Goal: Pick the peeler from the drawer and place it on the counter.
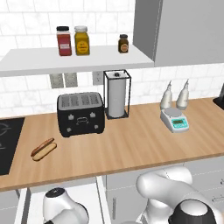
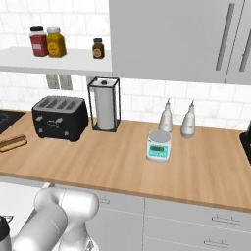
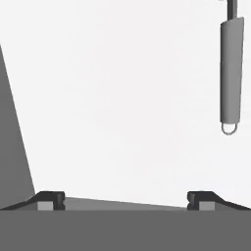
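White tiled wall (image 1: 26, 22), white shelf (image 1: 65, 59), grey cabinets (image 2: 171, 39).

A home kitchen: wood counter (image 1: 131, 144) with toaster (image 1: 81, 113), paper-towel holder (image 1: 117, 94), stovetop (image 1: 6, 144), tiled wall, spice jars (image 1: 72, 40).

glossy white rounded arm links (image 1: 164, 186), dark joint caps, small dark fingertips (image 3: 51, 198)
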Tool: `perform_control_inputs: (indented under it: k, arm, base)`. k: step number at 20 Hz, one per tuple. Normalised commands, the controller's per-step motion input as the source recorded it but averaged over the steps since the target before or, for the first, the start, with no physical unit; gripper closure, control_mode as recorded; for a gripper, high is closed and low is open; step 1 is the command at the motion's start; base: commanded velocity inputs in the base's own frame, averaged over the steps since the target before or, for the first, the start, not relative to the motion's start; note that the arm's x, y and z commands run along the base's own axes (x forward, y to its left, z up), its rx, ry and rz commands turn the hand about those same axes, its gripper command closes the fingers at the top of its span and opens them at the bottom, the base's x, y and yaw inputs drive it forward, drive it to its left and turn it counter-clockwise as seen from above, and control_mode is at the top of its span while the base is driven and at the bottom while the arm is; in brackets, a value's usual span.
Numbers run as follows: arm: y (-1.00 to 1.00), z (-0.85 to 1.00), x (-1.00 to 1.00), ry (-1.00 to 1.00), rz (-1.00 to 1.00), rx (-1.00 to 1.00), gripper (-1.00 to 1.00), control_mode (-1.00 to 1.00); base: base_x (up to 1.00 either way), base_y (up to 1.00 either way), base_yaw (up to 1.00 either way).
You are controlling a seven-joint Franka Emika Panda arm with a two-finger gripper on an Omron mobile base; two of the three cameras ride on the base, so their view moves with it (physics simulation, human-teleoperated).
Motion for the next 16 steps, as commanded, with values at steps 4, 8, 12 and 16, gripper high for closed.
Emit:
perform_control_inputs:
  k: [4,8,12,16]
  arm:
    - [-0.33,-0.08,0.46,-0.03,0.00,0.00,-1.00,-1.00]
    - [-0.09,-0.28,0.01,-0.13,0.00,0.00,-1.00,-1.00]
    - [-0.24,-0.30,0.06,-0.08,0.00,0.00,-1.00,-1.00]
    - [-0.41,-0.24,0.20,-0.04,0.00,0.00,-1.00,-1.00]
  base:
    - [0.00,0.00,0.00]
    - [0.00,0.00,0.00]
    - [0.00,0.00,0.00]
    - [0.00,0.00,0.00]
